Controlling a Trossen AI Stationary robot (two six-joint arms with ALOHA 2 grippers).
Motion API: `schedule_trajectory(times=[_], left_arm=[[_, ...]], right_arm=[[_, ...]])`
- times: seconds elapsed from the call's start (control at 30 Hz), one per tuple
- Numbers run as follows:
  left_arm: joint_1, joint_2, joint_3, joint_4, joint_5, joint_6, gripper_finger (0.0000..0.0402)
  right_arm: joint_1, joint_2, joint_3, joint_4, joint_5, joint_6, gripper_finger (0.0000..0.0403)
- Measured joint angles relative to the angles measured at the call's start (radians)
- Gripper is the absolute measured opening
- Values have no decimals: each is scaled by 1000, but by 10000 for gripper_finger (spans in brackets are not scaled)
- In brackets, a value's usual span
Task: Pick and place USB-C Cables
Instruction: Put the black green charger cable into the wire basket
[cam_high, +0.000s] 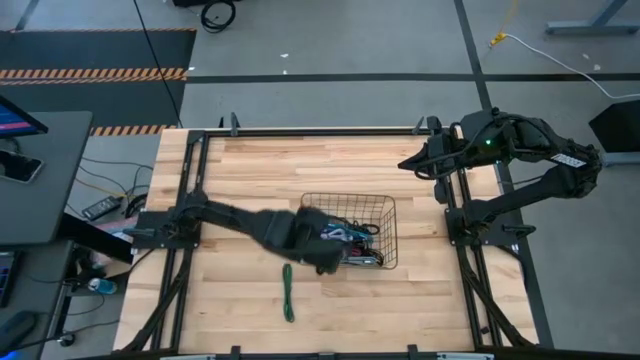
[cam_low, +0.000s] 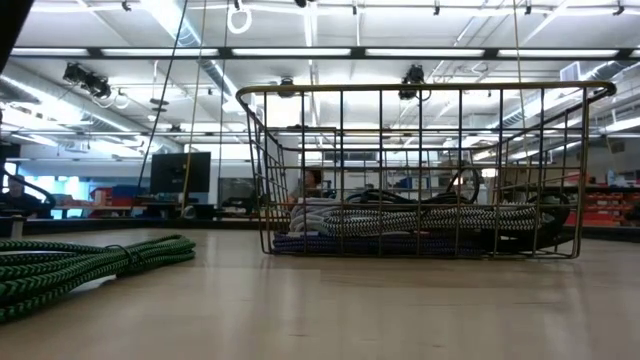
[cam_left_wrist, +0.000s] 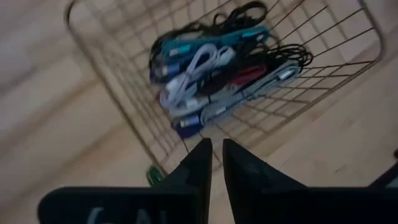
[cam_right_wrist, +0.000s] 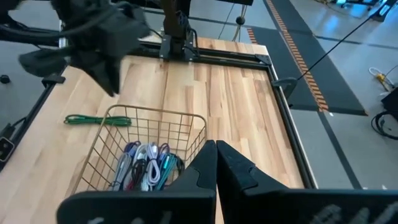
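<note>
A brass-coloured wire basket (cam_high: 392, 232) stands mid-table and holds several USB-C cables (cam_left_wrist: 211, 68) in teal, white, red, purple and grey braid, lying on its bottom (cam_low: 400, 222). One green cable (cam_high: 288, 293) lies stretched out on the wood near the front edge, left of the basket (cam_right_wrist: 98, 120). My left gripper (cam_left_wrist: 214, 149) hovers above the basket's near left corner (cam_high: 322, 262), pointing steeply down. Only a narrow gap shows between its fingers, with nothing in it. My right gripper (cam_right_wrist: 214, 146) waits shut and raised at the far right (cam_high: 405, 163).
Black frame rails (cam_high: 190, 180) run along the table's left, right and far sides. Bare wood lies between the basket and the far rail, and to the right of the green cable. Beyond the table is workshop floor with hazard tape (cam_right_wrist: 298, 68).
</note>
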Motion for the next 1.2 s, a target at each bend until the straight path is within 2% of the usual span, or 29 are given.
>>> schedule_trajectory(times=[0.17,0.37,0.47,0.57,0.67,0.77,0.93,1.1,1.2], left_arm=[[-90,-1,-1,-49,-27,-300,45],[-181,-3,-59,-47,-61,-619,45],[-215,-1,-130,-46,-31,-762,42],[-238,-1,-204,-33,46,-859,37],[-243,-1,-277,44,101,-891,35],[-240,-1,-335,146,107,-884,40],[-221,-1,-427,330,123,-803,73],[-206,-1,-503,364,311,-777,124],[-209,-1,-537,366,376,-800,153]], right_arm=[[0,0,0,10,0,-20,4],[0,0,0,11,0,-55,4],[0,0,0,16,0,-59,4],[-1,0,0,17,0,-86,4],[-2,0,0,17,0,-110,4],[-6,0,0,17,0,-111,4],[-6,0,0,17,0,-112,4],[-6,0,0,16,0,-115,4],[-6,0,0,9,0,-121,4]])
